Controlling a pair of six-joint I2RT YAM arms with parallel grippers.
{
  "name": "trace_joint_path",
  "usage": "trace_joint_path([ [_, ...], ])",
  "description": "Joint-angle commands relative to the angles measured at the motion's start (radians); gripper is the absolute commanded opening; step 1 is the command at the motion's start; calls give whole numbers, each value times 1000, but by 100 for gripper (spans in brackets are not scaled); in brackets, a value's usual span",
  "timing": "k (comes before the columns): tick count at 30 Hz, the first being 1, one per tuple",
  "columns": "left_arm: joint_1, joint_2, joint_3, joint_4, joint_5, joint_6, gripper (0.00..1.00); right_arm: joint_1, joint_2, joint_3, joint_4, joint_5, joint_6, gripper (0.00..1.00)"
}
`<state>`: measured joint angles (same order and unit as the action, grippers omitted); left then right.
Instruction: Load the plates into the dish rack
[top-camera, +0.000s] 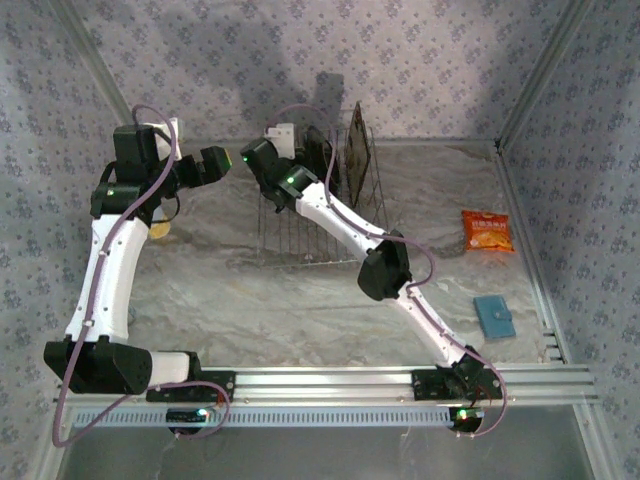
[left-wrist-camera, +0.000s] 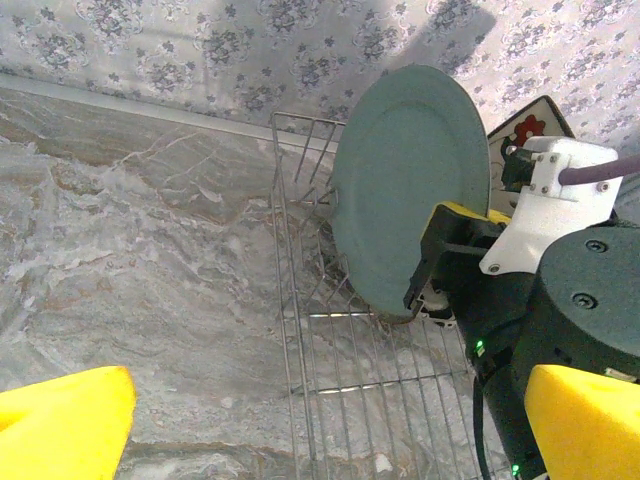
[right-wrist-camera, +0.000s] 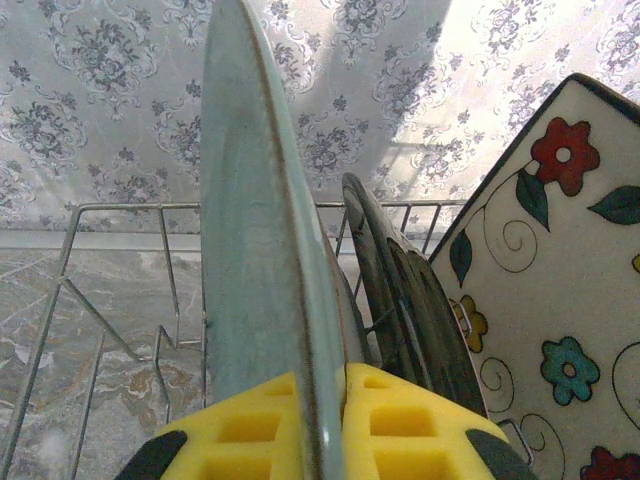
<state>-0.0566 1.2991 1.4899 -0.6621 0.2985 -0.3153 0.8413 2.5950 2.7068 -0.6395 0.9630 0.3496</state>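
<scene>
The pale grey-blue plate (left-wrist-camera: 410, 190) stands on edge over the left end of the dish rack (left-wrist-camera: 340, 340), its lower rim down among the wires. My right gripper (right-wrist-camera: 325, 400) is shut on this plate's rim (right-wrist-camera: 260, 250), one yellow pad on each face. Right of it in the rack stand a dark round plate (right-wrist-camera: 400, 290) and the square cream flower plate (right-wrist-camera: 560, 260). My left gripper (left-wrist-camera: 320, 440) hangs open beside the rack's left end, its yellow fingers (left-wrist-camera: 60, 430) wide apart and holding nothing. From above, the left gripper (top-camera: 215, 165) sits just left of the right gripper (top-camera: 262, 155).
The dish rack (top-camera: 300, 235) stands at the back middle of the marble table. An orange snack packet (top-camera: 487, 230) and a small blue object (top-camera: 494, 316) lie at the right. A yellow cup (top-camera: 160, 230) peeks out behind my left arm. Patterned walls close in the back and sides.
</scene>
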Motion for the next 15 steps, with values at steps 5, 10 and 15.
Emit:
trace_joint_path([
  [5, -8, 5, -9, 11, 10, -7, 99, 34, 30, -18, -12, 42, 49, 0],
  [10, -7, 6, -17, 14, 11, -8, 99, 40, 27, -19, -5, 48, 38, 2],
  [15, -7, 10, -18, 18, 17, -16, 99, 42, 28, -21, -6, 43, 43, 7],
])
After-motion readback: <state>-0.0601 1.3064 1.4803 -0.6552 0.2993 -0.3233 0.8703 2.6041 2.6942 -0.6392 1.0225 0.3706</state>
